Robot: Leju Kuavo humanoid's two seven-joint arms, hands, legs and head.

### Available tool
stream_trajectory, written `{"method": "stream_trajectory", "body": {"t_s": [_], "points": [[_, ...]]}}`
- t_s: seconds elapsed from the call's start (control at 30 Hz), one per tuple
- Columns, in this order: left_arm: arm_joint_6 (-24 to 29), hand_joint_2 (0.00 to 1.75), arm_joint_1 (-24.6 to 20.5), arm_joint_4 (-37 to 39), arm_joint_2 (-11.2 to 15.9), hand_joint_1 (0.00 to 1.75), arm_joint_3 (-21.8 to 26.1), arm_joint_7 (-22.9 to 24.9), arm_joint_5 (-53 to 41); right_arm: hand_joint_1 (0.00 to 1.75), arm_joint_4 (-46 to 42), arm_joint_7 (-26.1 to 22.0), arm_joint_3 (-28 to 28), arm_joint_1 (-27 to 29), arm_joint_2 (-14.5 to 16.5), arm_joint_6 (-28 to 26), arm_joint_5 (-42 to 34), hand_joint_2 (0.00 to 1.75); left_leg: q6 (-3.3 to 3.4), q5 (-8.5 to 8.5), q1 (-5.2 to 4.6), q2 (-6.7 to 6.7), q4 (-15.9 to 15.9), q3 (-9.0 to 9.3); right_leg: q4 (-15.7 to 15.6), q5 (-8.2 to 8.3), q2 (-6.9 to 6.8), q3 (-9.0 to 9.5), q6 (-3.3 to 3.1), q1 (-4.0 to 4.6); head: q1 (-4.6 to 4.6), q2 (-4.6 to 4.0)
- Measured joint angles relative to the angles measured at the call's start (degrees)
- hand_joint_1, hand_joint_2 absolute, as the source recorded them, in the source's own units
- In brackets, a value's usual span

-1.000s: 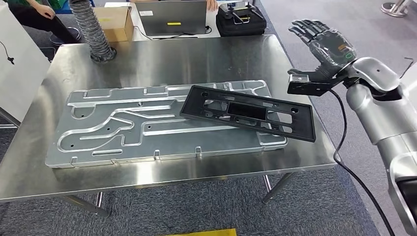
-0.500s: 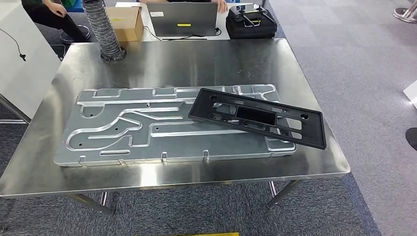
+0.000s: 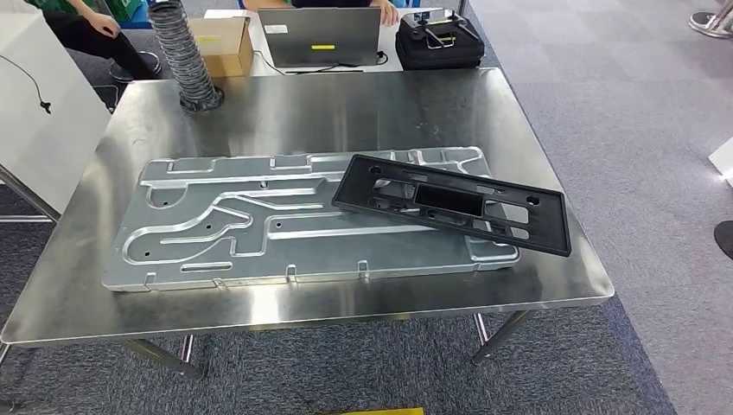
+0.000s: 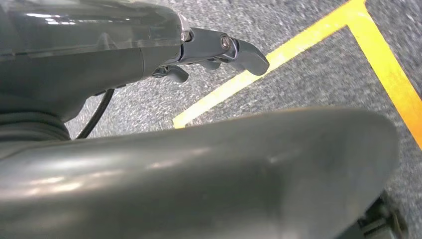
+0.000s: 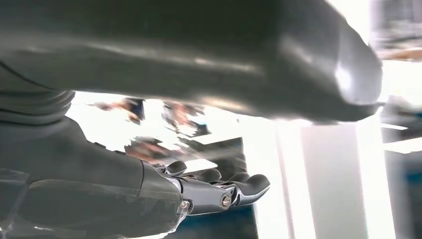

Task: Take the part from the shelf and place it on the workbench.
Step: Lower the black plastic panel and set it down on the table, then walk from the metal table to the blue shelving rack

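Observation:
The black rectangular frame part (image 3: 454, 206) lies on a metal plate on the steel workbench (image 3: 346, 112). It rests slantwise across the right end of the large machined aluminium plate (image 3: 259, 225), and its right corner overhangs that plate. No hand touches it. In the left wrist view my left hand (image 4: 199, 47) hangs over grey carpet with its fingers apart and nothing in them. My right hand (image 5: 199, 191) appears in the right wrist view against a bright, blurred background, fingers stretched out and holding nothing.
At the table's far edge stand a ribbed grey hose (image 3: 181, 56), a cardboard box (image 3: 220, 43), a laptop (image 3: 320, 36) and a black case (image 3: 439, 41). A person (image 3: 86, 26) sits at the back left. A white panel (image 3: 43, 130) flanks the left side. Yellow floor tape (image 4: 298, 55) runs below my left hand.
My right hand, raised open beside the table's right edge one second ago, has left the head view. The camera shifted slightly; the black part has stayed where it lay.

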Motion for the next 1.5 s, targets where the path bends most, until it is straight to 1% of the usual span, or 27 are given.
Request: {"method": "stream_trajectory", "body": {"t_s": [0.07,0.17,0.2,0.23,0.27,0.33,0.4,0.5,0.57,0.67,0.7,0.73,0.77,0.83,0.9,0.93,1.03,1.07,1.1,1.17,1.2,1.23,1.27,1.33,1.4,1.43,1.5], "points": [[0.0,0.00,-0.1,0.0,0.0,0.00,0.1,0.0,0.0,0.00,3.9,0.2,-2.5,-0.1,2.4,-2.8,0.6,0.00,0.82,1.20,0.12,0.33,-0.9,-0.25,1.5,-1.99,0.14,-0.71,0.60,-0.27,0.01,0.01],[0.0,0.00,-0.2,0.0,0.1,0.00,0.4,0.0,0.0,0.00,10.0,1.0,-4.1,-0.4,5.9,-5.9,0.8,0.00,1.21,2.59,0.01,0.83,-1.2,-1.61,11.4,-9.11,0.21,-3.91,1.35,-0.57,0.02,0.01],[0.0,0.00,-0.2,0.0,0.1,0.00,0.6,0.0,0.0,0.00,12.1,1.2,-4.4,-0.5,7.1,-7.0,0.7,0.00,1.15,2.94,-0.03,0.92,-1.1,-2.16,14.2,-10.27,0.21,-4.46,1.57,-0.68,0.02,0.00],[0.0,0.00,-0.2,0.0,0.1,0.00,0.7,0.1,0.0,0.00,14.2,1.4,-4.5,-0.5,8.3,-8.1,0.6,0.00,1.04,3.26,-0.05,0.97,-0.9,-2.73,15.1,-10.19,0.20,-4.04,1.71,-0.83,0.02,0.00],[0.0,0.00,-0.2,0.0,0.1,0.00,0.8,0.1,0.0,0.00,16.3,1.6,-4.6,-0.6,9.3,-9.3,0.4,0.00,0.86,3.53,-0.05,0.99,-0.6,-3.34,13.6,-9.06,0.19,-2.42,1.79,-0.99,0.03,0.00],[0.0,0.00,-0.3,0.0,0.2,0.00,1.0,0.3,-0.1,0.00,20.0,2.1,-4.7,-1.0,10.8,-11.2,-0.3,0.00,0.39,3.94,-0.03,1.01,0.3,-4.52,5.7,-6.73,0.18,3.11,1.80,-1.25,0.04,0.01],[0.0,0.00,-0.5,0.0,0.2,0.00,1.0,0.4,-0.2,0.00,23.0,3.0,-4.9,-1.4,12.3,-12.6,-0.9,0.00,-0.31,4.36,-0.02,1.01,0.8,-5.12,0.2,-5.94,0.46,6.51,1.03,-0.91,0.05,0.02],[-0.1,0.00,-0.6,0.0,0.3,0.00,1.0,0.5,-0.5,0.00,27.2,4.4,-5.4,-1.8,15.1,-14.4,-1.6,0.00,-1.58,5.20,0.14,0.93,1.0,-5.42,-0.4,-5.45,0.71,6.07,-0.72,-0.38,0.16,0.01],[-0.1,0.00,-0.4,0.0,0.4,0.00,1.1,0.5,-0.6,0.00,29.6,5.2,-5.4,-2.0,16.8,-15.2,-1.9,0.00,-2.25,3.05,0.24,0.84,2.6,-6.31,-0.6,-4.43,0.58,5.06,-1.83,-0.40,0.14,0.01],[-0.1,0.00,-0.4,0.0,0.6,0.00,1.1,0.4,-1.0,0.00,33.1,6.8,-5.4,-2.1,19.4,-15.8,-2.4,0.00,-2.51,-5.37,0.29,0.77,12.0,-8.93,-0.5,-2.62,0.44,2.84,-2.80,-0.06,0.08,0.01],[0.0,0.00,-0.4,0.0,0.6,0.00,1.1,0.4,-1.2,0.00,34.4,7.5,-5.5,-2.1,20.2,-16.0,-2.6,0.00,-2.47,-6.91,0.25,0.76,15.1,-9.33,-0.5,-2.01,0.44,1.97,-2.92,0.12,0.08,0.01],[0.0,0.00,-0.4,0.0,0.6,0.00,1.1,0.5,-1.3,0.00,35.5,8.1,-5.5,-2.2,21.0,-16.1,-2.8,0.00,-2.35,-7.11,0.19,0.75,16.9,-9.00,-0.4,-1.41,0.44,1.10,-2.99,0.34,0.06,0.01],[0.0,0.00,-0.4,0.0,0.6,0.00,1.1,0.6,-1.5,0.00,36.7,8.6,-5.6,-2.3,21.7,-16.3,-3.0,0.00,-2.11,-6.08,0.11,0.74,16.5,-7.68,-0.2,-0.87,0.44,0.30,-3.03,0.53,0.06,0.02],[-0.1,0.00,-0.6,0.0,0.7,0.00,1.1,0.9,-1.8,0.00,38.8,9.5,-5.9,-2.5,22.9,-16.5,-3.1,0.00,-1.19,-3.17,-0.25,0.70,10.2,-2.25,0.0,0.13,0.46,-1.01,-3.05,0.85,0.05,0.01],[-0.1,0.00,-1.0,0.0,1.0,0.00,1.0,1.2,-2.0,0.00,40.8,10.7,-6.1,-2.7,24.0,-16.5,-3.1,0.00,-0.26,-2.56,-0.71,0.73,1.7,3.49,0.2,1.12,0.44,-1.80,-2.79,1.11,0.06,0.01],[-0.1,0.00,-1.1,-0.1,1.1,0.00,1.0,1.4,-2.2,0.00,41.7,11.3,-6.1,-2.8,24.5,-16.4,-3.1,0.00,0.00,-2.81,-0.88,0.76,-0.8,4.96,0.2,1.62,0.38,-1.98,-2.53,1.09,0.04,0.01],[-0.2,0.00,-1.3,0.0,1.0,0.00,0.9,1.7,-2.4,0.00,43.9,13.5,-6.1,-2.9,26.0,-15.4,-2.6,0.00,0.55,-1.68,-0.93,0.99,-2.6,4.65,-0.1,2.60,0.34,-2.35,-1.54,0.90,0.02,0.01],[-0.1,0.00,-1.3,0.0,1.0,0.00,0.9,1.7,-2.3,0.00,44.5,14.2,-6.1,-2.9,26.4,-15.0,-2.4,0.00,0.95,-0.85,-0.81,1.10,-2.8,4.07,0.7,1.38,0.38,-2.77,-1.25,0.84,0.03,0.01],[-0.1,0.00,-1.3,0.0,1.0,0.00,0.9,1.8,-2.3,0.00,45.1,14.9,-6.1,-2.9,26.9,-14.7,-2.1,0.00,1.25,0.03,-0.63,1.21,-3.1,3.32,2.6,-0.94,0.43,-3.47,-0.95,0.76,0.03,0.00],[0.0,0.00,-1.3,0.0,1.1,0.00,0.9,1.8,-2.3,0.00,46.2,16.3,-6.1,-3.1,27.9,-13.9,-1.6,0.00,1.52,1.44,-0.57,1.30,-3.1,1.58,9.4,-7.05,0.42,-5.25,-0.32,0.35,0.04,0.00],[0.0,0.00,-1.3,0.0,1.1,0.00,0.9,1.8,-2.3,0.00,46.8,17.0,-6.1,-3.2,28.5,-13.6,-1.4,0.00,1.42,2.05,-0.56,1.37,-2.9,0.68,13.1,-8.79,0.41,-5.85,0.00,0.14,0.04,0.00],[0.0,0.00,-1.3,0.0,1.1,0.00,0.9,1.8,-2.3,0.00,47.3,17.7,-6.1,-3.2,29.0,-13.3,-1.2,0.00,1.27,2.63,-0.54,1.42,-2.7,-0.28,15.7,-8.99,0.40,-5.82,0.31,-0.07,0.04,0.00],[0.0,0.00,-1.3,0.0,1.1,0.00,0.9,1.8,-2.4,0.00,47.8,18.3,-6.1,-3.3,29.5,-12.9,-1.1,0.00,1.10,3.16,-0.48,1.47,-2.3,-1.26,16.5,-7.96,0.39,-4.96,0.56,-0.30,0.04,0.00],[-0.1,0.00,-1.4,0.0,1.1,0.00,0.9,2.0,-2.5,0.00,48.5,19.5,-6.1,-3.5,30.4,-12.0,-0.9,0.00,0.58,3.98,-0.33,1.50,-1.2,-3.22,11.9,-4.99,0.35,-0.19,0.87,-0.72,0.04,0.00],[-0.1,0.00,-1.4,0.0,1.1,0.00,0.8,2.0,-2.8,0.00,49.0,20.6,-5.9,-3.9,31.3,-10.9,-0.6,0.00,-0.04,4.50,-0.32,1.50,0.2,-4.81,3.5,-5.39,0.34,5.76,0.61,-0.64,0.04,0.01],[-0.1,0.00,-1.5,0.0,1.1,0.00,0.7,2.1,-2.9,0.00,49.3,21.1,-5.8,-4.0,31.8,-10.4,-0.4,0.00,-0.42,4.77,-0.33,1.54,0.6,-5.30,0.7,-6.23,0.35,7.45,0.24,-0.44,0.04,0.01],[-0.1,0.00,-1.5,0.0,1.1,0.00,0.5,2.2,-3.1,0.00,49.8,22.5,-5.5,-4.1,32.8,-9.2,0.2,0.00,-1.28,5.57,-0.22,1.62,0.9,-5.77,-1.0,-6.80,0.39,7.85,-0.87,-0.07,0.03,0.01]]}}
